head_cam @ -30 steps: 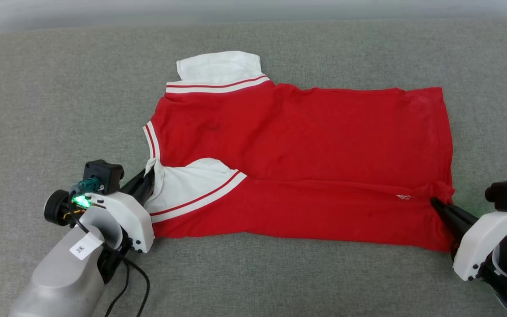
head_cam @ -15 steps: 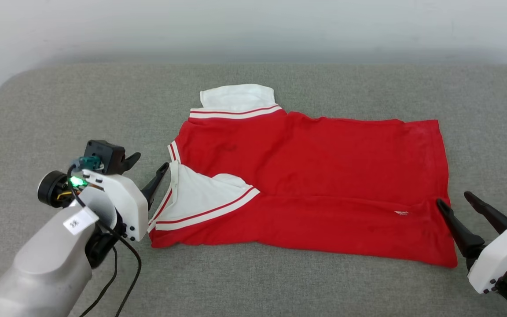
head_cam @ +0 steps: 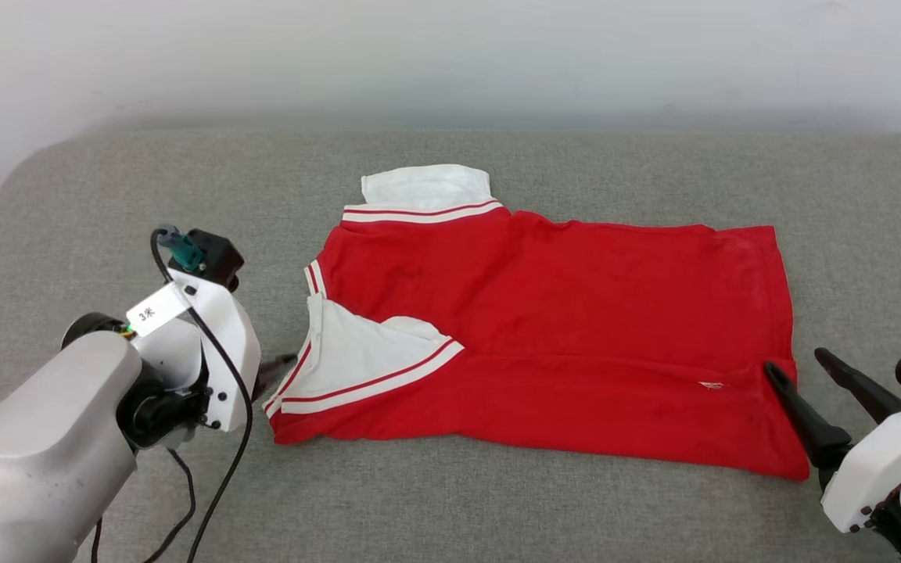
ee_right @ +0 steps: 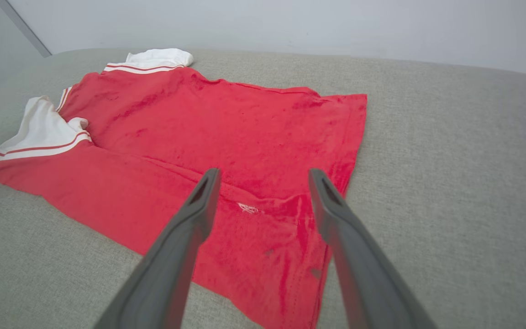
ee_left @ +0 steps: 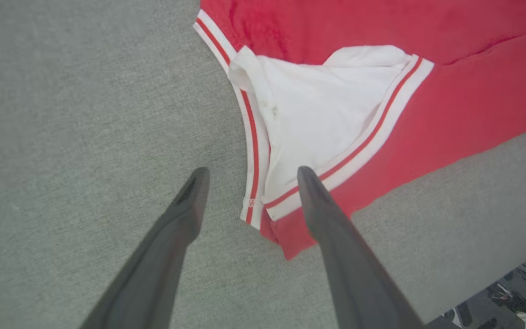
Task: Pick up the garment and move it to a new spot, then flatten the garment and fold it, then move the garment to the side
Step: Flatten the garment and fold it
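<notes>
Grey upholstered surface (head_cam: 106,195) covered by part-folded garment (head_cam: 560,313), frame centre. Left gripper (ee_left: 249,171) and right gripper (ee_right: 263,171) held wide, empty. Likely risk: sleeve fold dragged open if snagged.

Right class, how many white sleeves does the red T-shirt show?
2. One white sleeve sticks out from the far edge of the bright red fabric T-shirt; the other sleeve lies folded over its near left corner.

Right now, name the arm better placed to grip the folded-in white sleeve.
Left. The left gripper is open, its fingertips framing the striped corner of the white sleeve in the wrist view. The right gripper, also open, sits at the far end of the red T-shirt, by the hem.
</notes>
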